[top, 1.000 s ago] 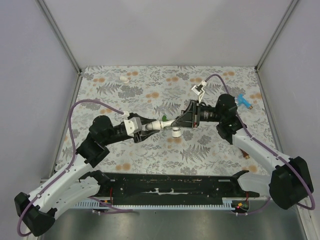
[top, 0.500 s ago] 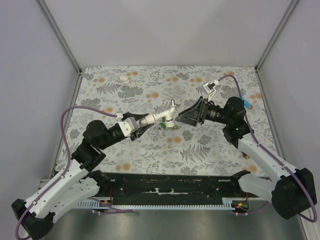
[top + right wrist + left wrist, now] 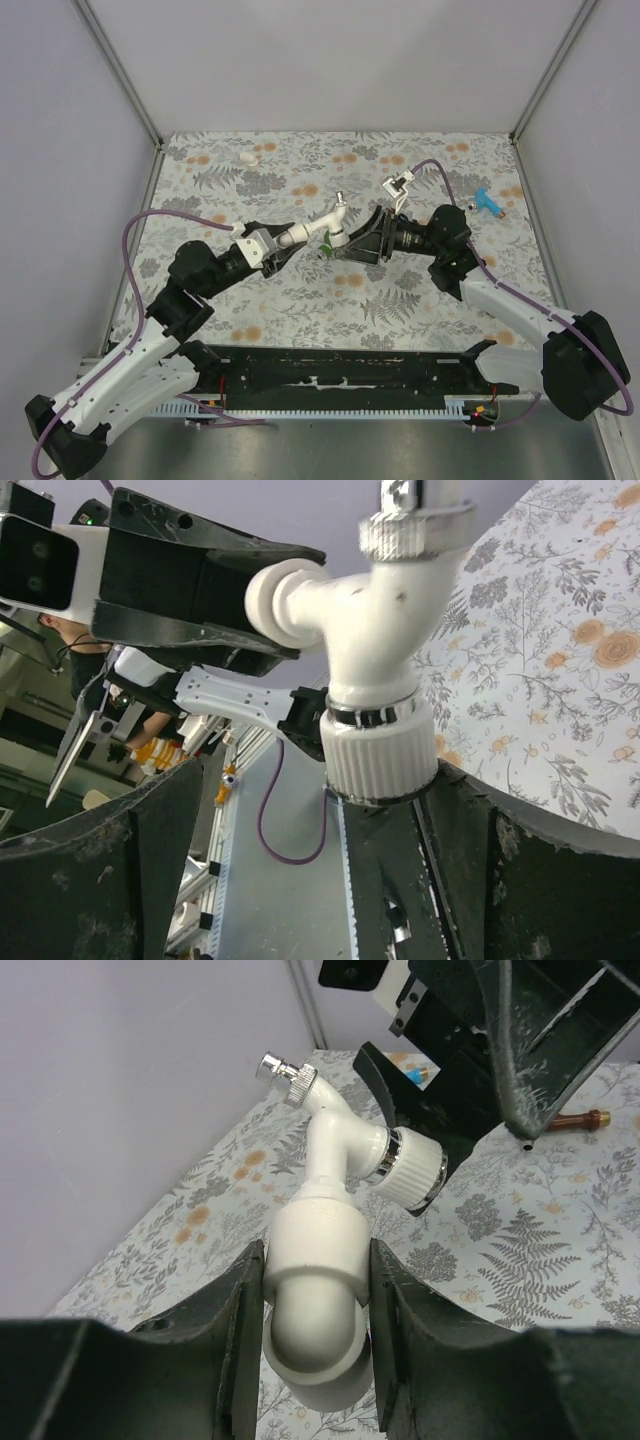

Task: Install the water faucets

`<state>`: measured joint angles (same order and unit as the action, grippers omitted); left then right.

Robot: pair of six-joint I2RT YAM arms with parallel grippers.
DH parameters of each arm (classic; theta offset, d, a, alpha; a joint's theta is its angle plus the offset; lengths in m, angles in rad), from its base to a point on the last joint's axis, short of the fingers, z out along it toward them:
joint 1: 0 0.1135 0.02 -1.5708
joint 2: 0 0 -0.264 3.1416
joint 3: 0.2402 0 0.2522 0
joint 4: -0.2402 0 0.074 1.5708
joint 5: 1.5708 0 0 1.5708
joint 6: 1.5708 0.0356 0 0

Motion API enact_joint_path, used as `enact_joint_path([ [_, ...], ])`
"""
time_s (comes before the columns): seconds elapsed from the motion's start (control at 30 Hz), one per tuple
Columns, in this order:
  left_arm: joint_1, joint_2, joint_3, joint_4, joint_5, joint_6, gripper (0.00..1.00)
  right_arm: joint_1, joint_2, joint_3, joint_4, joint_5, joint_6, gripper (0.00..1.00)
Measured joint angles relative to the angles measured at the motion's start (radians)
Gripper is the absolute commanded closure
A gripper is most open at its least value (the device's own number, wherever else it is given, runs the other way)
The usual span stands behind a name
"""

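Note:
A white water faucet [image 3: 325, 222] with a metal tip and a ribbed white cap [image 3: 415, 1168] sits screwed into a white elbow fitting [image 3: 315, 1290]. My left gripper [image 3: 315, 1260] is shut on that fitting and holds it above the middle of the table. In the right wrist view the faucet [image 3: 380, 610] hangs with its ribbed cap [image 3: 380, 750] down. My right gripper [image 3: 315, 810] stands wide open around the cap, which lies close against one finger [image 3: 530, 880]. A green faucet [image 3: 326, 249] lies half hidden under the held one.
A blue faucet [image 3: 487, 203] lies at the far right of the patterned table [image 3: 300, 300]. A reddish-brown faucet [image 3: 575, 1118] rests on the table beyond the right arm. A small white fitting [image 3: 246, 157] sits at the far left. A black rail [image 3: 340, 375] runs along the near edge.
My right gripper has opened and let go of the faucet, drawn back, then come close to the cap again. The left arm has swung the faucet up and toward the far side.

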<state>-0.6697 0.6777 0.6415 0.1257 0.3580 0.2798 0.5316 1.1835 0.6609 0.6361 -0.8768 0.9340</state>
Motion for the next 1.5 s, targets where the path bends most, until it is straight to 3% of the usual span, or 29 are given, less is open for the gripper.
enact_joint_path([
  [0.23,0.0,0.006,0.0,-0.047,-0.077,0.059,0.98,0.002,-0.013,0.0,0.015,-0.002,0.082,0.02],
  [0.47,0.0,0.038,0.001,-0.092,-0.059,0.077,0.98,0.002,-0.021,0.032,0.007,0.008,0.073,0.02],
  [0.6,0.0,0.058,0.006,-0.098,0.001,0.071,0.98,-0.001,-0.026,0.115,-0.103,0.029,-0.036,0.02],
  [0.8,0.0,0.068,0.015,-0.093,0.11,0.033,0.98,-0.032,-0.071,0.253,-0.381,0.133,-0.332,0.02],
  [1.1,0.0,0.059,0.015,-0.059,0.153,-0.021,0.98,-0.05,-0.266,0.212,-0.563,0.24,-0.684,0.02],
  [1.27,0.0,0.054,0.015,-0.035,0.177,-0.043,0.98,-0.05,-0.263,0.21,-0.584,0.151,-0.758,0.07],
  [1.5,0.0,0.047,0.015,-0.003,0.196,-0.061,0.98,-0.05,-0.167,0.174,-0.592,0.046,-0.733,0.17],
])
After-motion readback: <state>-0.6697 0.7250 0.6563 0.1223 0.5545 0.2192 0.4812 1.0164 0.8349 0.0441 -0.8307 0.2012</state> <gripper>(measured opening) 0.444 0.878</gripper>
